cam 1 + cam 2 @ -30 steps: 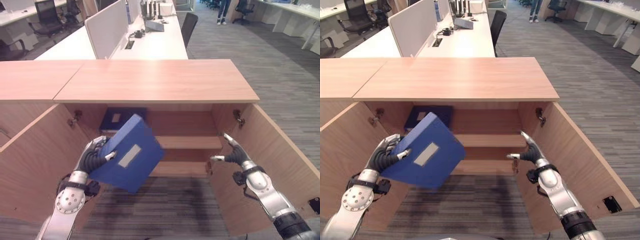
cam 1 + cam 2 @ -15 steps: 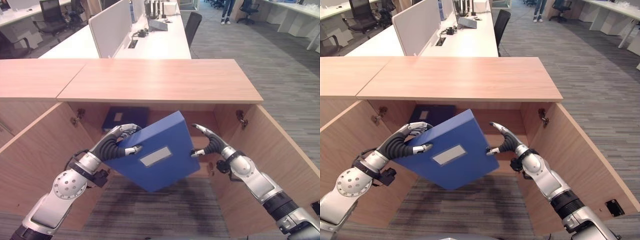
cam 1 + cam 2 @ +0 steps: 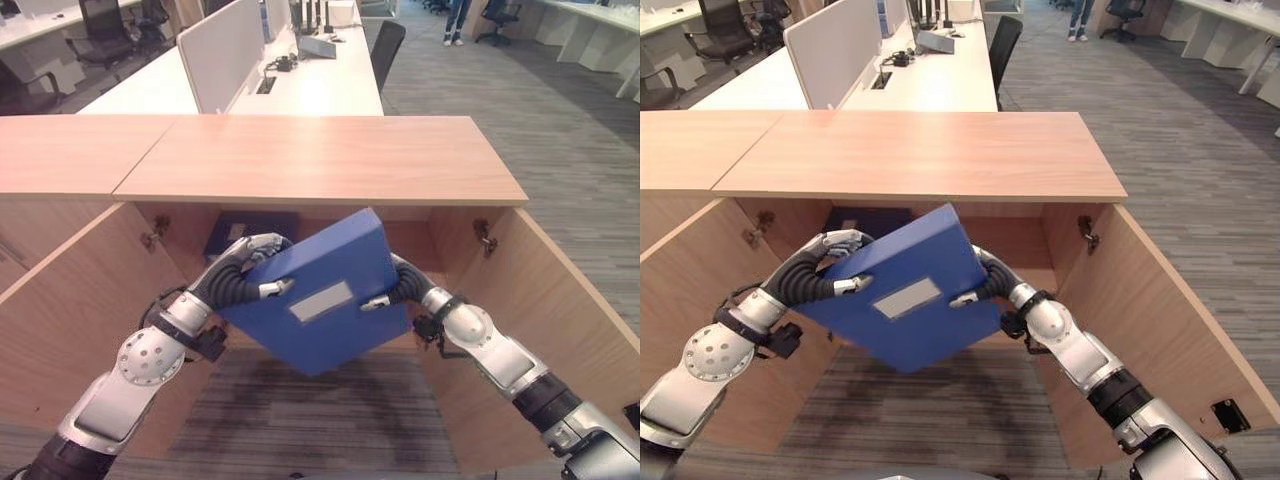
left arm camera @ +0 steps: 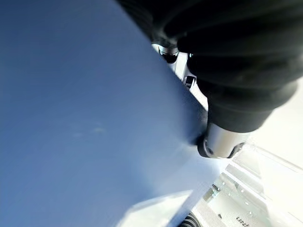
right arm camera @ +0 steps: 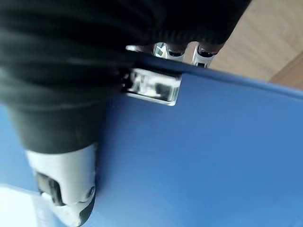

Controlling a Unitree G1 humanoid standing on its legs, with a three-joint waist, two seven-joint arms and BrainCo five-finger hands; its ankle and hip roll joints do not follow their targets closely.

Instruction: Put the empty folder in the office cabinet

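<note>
- Gripping the blue folder [image 3: 320, 295] along its left edge, the left hand [image 3: 243, 277] is curling fingers over the top face with the thumb pressing on the front.
- Hanging tilted in the air between both hands, the folder is sitting just in front of the open office cabinet [image 3: 320, 160], below its top, not yet on a shelf.
- Bracketing the right edge, the right hand [image 3: 392, 288] is holding thumb and fingers open.
- Resting on the shelf behind, a darker folder [image 3: 232, 232] is lying flat.
- Looking stiff, light and smooth-faced, the folder is likely best held by opposite edges, as slipping seems the main risk.
</note>
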